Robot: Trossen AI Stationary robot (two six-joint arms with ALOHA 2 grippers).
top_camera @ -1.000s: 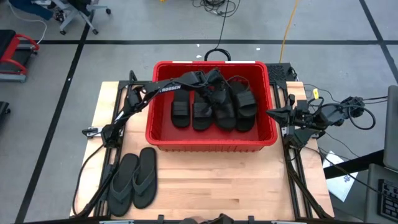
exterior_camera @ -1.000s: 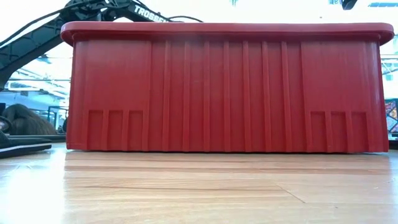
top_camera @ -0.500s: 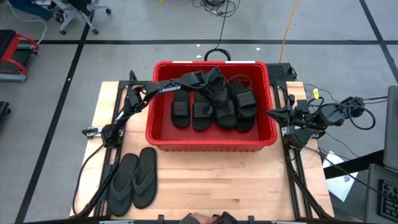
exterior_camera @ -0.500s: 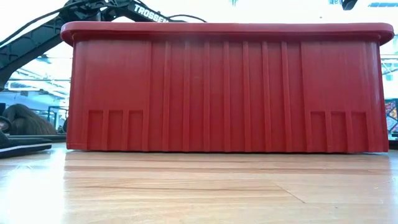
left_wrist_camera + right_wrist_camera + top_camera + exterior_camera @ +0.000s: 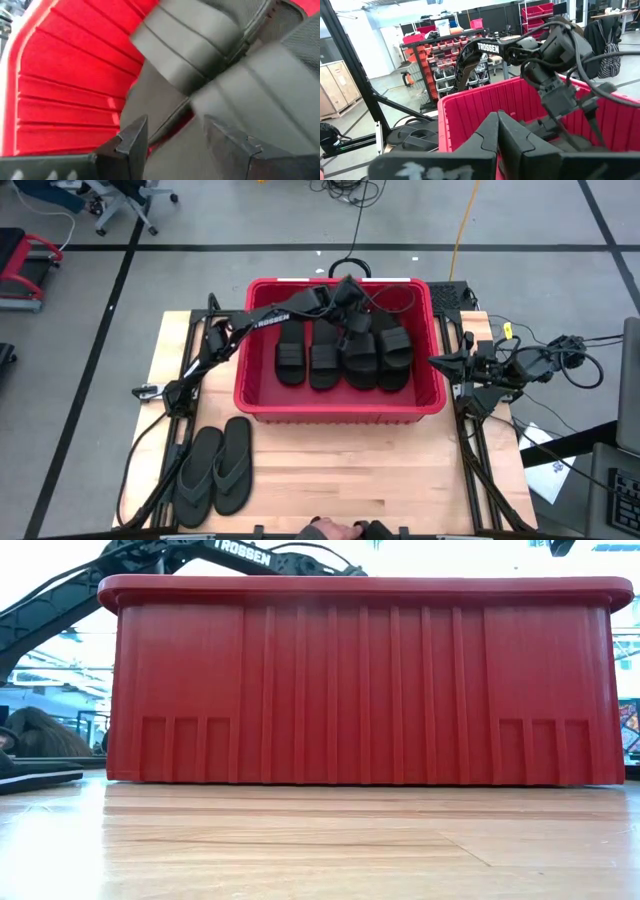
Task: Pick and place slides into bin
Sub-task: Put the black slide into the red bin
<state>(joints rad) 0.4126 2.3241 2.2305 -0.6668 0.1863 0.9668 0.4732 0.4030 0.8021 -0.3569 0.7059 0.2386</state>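
The red bin point(image 5: 340, 412) stands at the table's far middle. Several black slides point(image 5: 345, 350) lie side by side on its floor, straps up. My left gripper point(image 5: 347, 298) hangs open over the bin's far part, just above a slide's strap point(image 5: 190, 55), with nothing between its fingers point(image 5: 131, 142). A dark grey flip-flop pair point(image 5: 215, 467) lies flat on the table at the near left. My right gripper point(image 5: 437, 362) waits shut at the table's right edge, beside the bin's right wall.
The bin's near wall point(image 5: 360, 680) fills the low view, with the flip-flop's edge point(image 5: 35, 777) to its left. A person's hand point(image 5: 340, 530) shows at the table's near edge. Bare wood lies between the bin and the near edge.
My left gripper has opened and let go of a black slide, then risen a little and gone toward the bin's far wall. The slide, tilted under the fingers a second ago, now lies in the row with the others.
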